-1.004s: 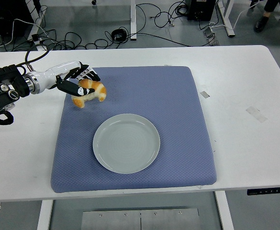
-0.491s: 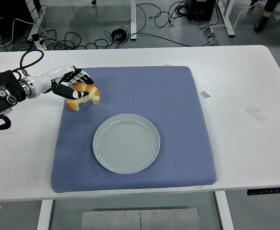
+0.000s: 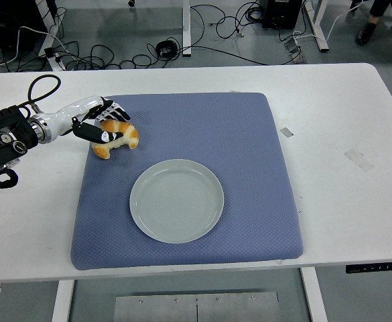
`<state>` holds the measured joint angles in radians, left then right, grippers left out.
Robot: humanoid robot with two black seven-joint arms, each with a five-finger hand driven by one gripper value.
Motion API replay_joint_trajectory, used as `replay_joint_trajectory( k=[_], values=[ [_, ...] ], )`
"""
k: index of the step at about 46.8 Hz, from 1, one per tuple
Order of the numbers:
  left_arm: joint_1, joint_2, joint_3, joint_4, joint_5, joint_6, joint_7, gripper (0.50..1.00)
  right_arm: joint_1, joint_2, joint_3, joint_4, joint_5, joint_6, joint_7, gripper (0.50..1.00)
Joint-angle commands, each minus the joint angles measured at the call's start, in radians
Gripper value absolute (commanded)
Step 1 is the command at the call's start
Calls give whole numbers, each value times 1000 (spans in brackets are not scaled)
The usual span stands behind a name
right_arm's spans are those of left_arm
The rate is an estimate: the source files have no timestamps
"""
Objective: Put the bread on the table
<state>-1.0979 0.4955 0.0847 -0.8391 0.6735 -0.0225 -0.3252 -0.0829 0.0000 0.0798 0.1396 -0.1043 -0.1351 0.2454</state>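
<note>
In from the left comes the left hand (image 3: 100,121), fingers wrapped around the bread (image 3: 117,137); the golden roll sits low over the far-left corner of the blue mat (image 3: 249,168), though contact with the cloth is hard to judge. Just right and nearer, an empty pale plate (image 3: 176,200) rests on the mat; the white table (image 3: 343,134) stretches away right, with small bits of tape (image 3: 358,159).

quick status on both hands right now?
Left hand: closed on the bread, at the blue mat's upper-left corner.
Right hand: not in view.
</note>
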Motion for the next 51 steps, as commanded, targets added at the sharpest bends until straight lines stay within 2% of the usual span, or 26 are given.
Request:
replay_joint_trajectory(
  k=[1, 9, 19, 36, 51],
  values=[
    [1, 0, 3, 0, 0, 10, 0, 660, 0, 0, 0, 0, 0, 0, 0, 1000],
    [1, -2, 3, 0, 0, 16, 2, 707, 0, 0, 0, 0, 0, 0, 0, 1000],
    [1, -2, 3, 0, 0, 19, 2, 717, 0, 0, 0, 0, 0, 0, 2, 1000],
    [12, -2, 10, 0, -2, 38, 2, 778, 0, 0, 0, 0, 0, 0, 0, 1000],
    [-30, 3, -13, -6, -12, 36, 2, 907, 0, 0, 0, 0, 0, 0, 0, 1000]
  ],
)
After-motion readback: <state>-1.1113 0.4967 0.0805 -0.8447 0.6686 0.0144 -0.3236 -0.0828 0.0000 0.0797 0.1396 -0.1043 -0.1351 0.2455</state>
